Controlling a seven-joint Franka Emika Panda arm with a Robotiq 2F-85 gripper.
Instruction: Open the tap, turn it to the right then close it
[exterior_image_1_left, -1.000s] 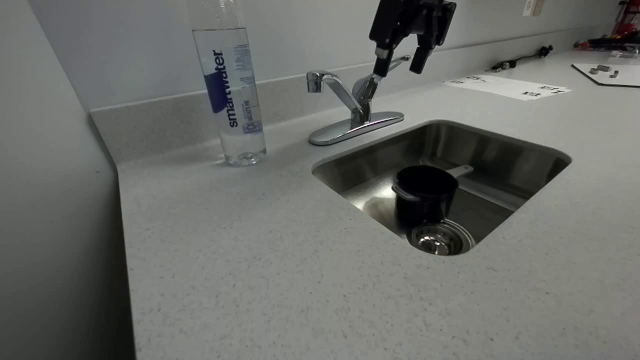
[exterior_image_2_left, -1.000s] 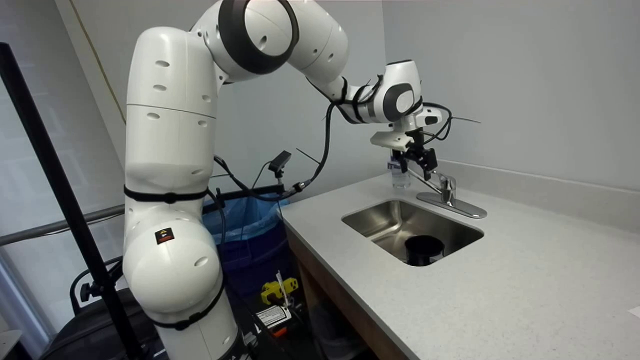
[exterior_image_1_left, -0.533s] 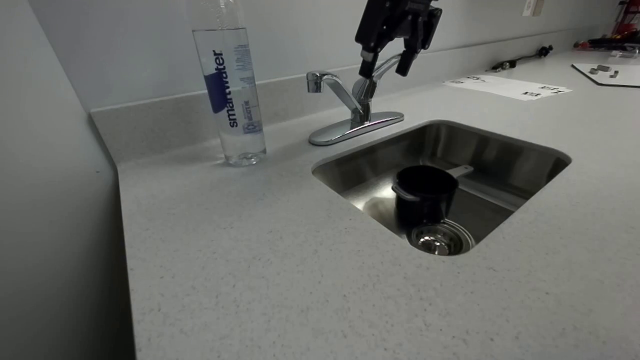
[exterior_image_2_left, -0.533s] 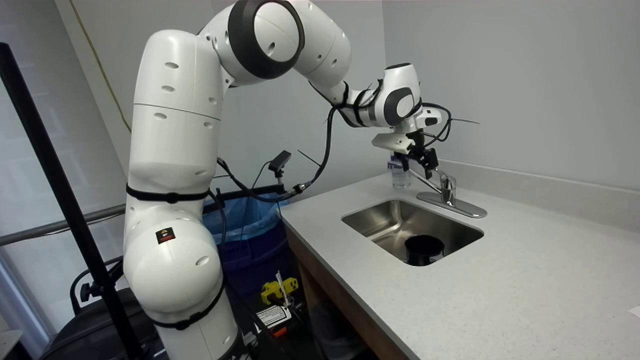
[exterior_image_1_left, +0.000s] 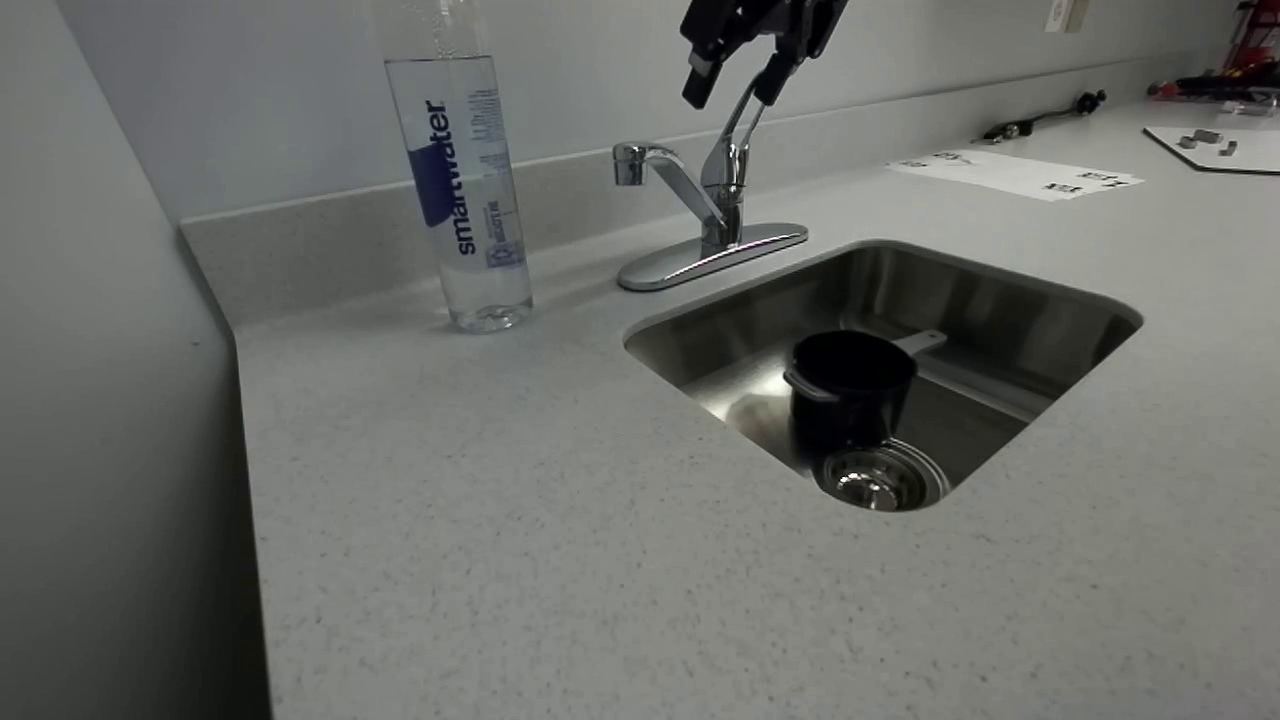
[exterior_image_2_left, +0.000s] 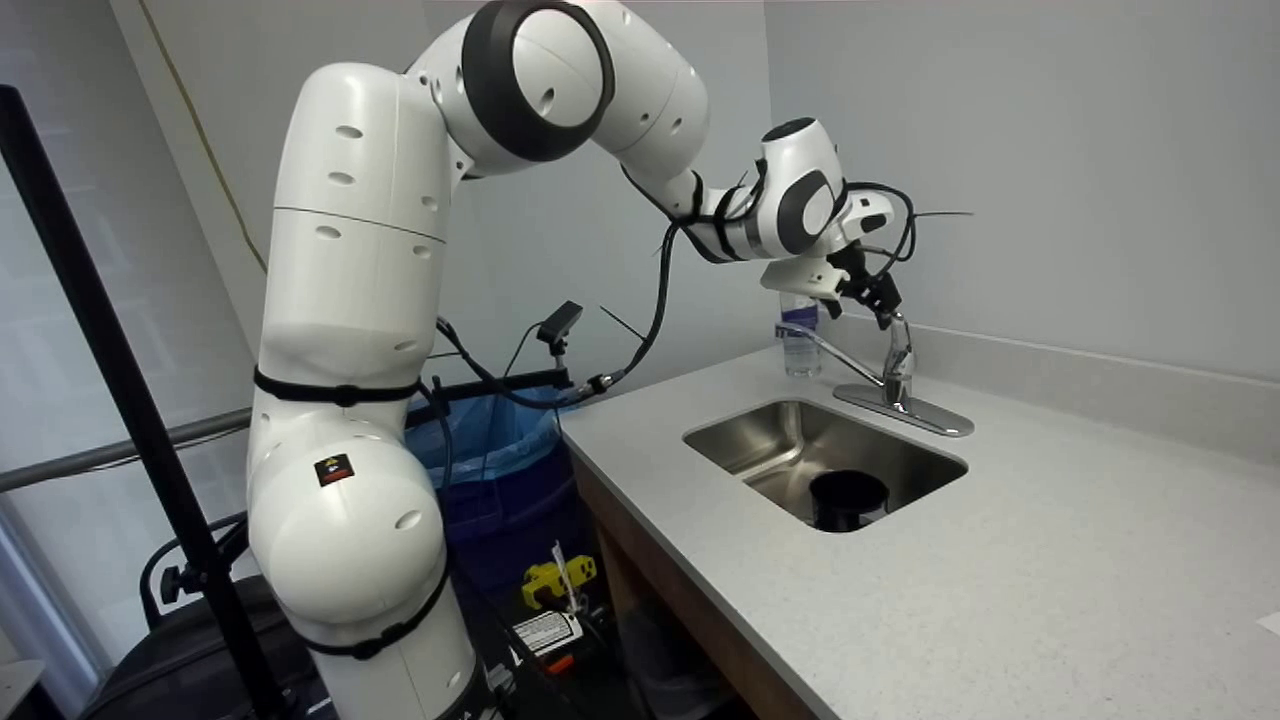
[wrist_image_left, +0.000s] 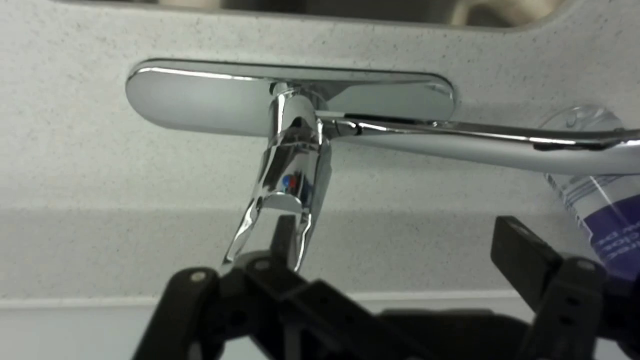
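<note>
Now that the lever (exterior_image_1_left: 722, 160) points near one o'clock in an exterior view, compared with a lean towards two half a second ago, I judge the opening lift under way, the rightward turn and closing yet to come; my gripper (exterior_image_1_left: 730, 102) is higher, shifted towards eleven; my fingers (wrist_image_left: 525, 250) are well spread, gripping nothing, one seemingly against the lever; the tap (exterior_image_1_left: 732, 205) stands at ten o'clock from the sink (exterior_image_1_left: 990, 290); its spout (exterior_image_1_left: 680, 180) is unmoved, and I see no stream.
</note>
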